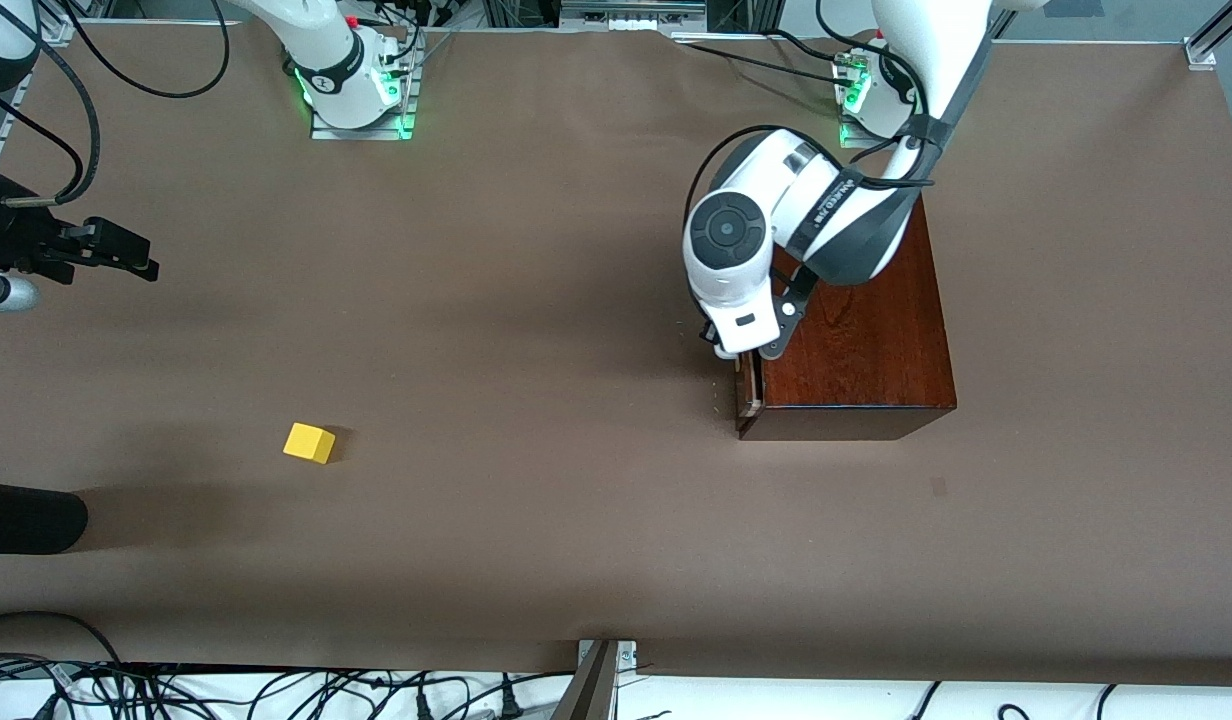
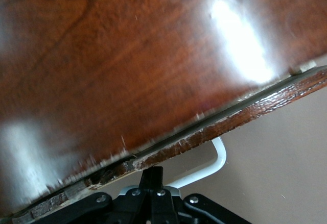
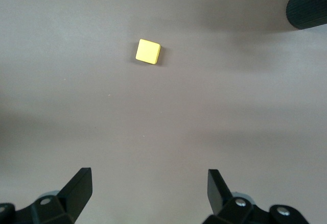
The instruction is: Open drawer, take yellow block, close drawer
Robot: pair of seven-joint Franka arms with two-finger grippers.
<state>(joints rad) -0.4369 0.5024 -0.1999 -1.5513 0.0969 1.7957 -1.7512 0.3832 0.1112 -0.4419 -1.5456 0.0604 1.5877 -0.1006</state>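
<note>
The yellow block (image 1: 309,442) already lies out on the bare desk (image 1: 536,520), toward the right arm's end and well apart from the mahogany box (image 1: 861,350), so taking it out looks done. The drawer (image 1: 747,392) appears nearly pushed home. The left end effector (image 1: 738,352) sits shut against the drawer front, finishing the closing. The right end effector (image 3: 148,188) waits, spread wide over the desk.

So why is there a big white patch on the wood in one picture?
In the left wrist view that is glare: lamps reflecting off the glossy box, which is also blurred from being so close. In the front view, the yellow block casts a soft shadow on the table.
</note>
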